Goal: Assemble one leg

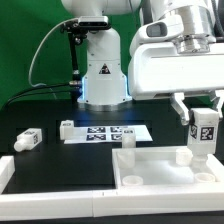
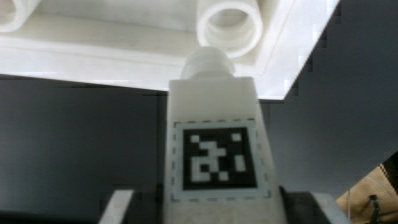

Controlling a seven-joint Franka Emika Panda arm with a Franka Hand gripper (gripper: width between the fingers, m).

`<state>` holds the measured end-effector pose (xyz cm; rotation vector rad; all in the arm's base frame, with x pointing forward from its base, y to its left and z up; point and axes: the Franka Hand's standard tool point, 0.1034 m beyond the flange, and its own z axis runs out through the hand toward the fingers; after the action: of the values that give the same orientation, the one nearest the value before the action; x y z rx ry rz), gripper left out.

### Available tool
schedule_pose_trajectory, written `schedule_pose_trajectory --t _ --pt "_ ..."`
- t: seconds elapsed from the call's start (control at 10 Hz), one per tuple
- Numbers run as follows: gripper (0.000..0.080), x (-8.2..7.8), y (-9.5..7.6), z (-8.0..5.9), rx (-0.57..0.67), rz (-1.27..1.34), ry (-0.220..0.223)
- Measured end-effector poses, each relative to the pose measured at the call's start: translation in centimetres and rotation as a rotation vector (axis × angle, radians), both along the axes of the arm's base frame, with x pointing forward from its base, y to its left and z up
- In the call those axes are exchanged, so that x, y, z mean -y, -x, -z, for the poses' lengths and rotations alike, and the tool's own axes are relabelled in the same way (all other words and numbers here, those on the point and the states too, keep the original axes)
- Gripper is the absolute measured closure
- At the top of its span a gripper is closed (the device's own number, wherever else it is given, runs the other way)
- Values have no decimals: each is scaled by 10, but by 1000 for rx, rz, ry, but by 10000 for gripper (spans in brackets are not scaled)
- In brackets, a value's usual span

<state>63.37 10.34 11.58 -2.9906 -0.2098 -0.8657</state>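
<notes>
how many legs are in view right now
3. One leg is held in the claw over the tray, one lies on the table at the exterior view's left, one sits by the marker board's left end. More may be hidden.

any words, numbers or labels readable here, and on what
No readable words or numbers.
The leg in the gripper: black-and-white square tag, pattern only, no text.
The marker board: tags alike, no text.
The arm's base: small dark mark, too blurred to read.
</notes>
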Motion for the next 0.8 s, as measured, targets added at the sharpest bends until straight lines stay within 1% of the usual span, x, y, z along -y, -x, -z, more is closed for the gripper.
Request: schedule_pose_trajectory --t 0.2,0.4,0.6,0.8 --pt "514 -2 2 7 -10 -3 2" --pt "514 -6 5 18 -23 -10 5" --pt "514 -9 3 19 -17 -14 5" --pt "512 -11 4 25 -25 -17 7"
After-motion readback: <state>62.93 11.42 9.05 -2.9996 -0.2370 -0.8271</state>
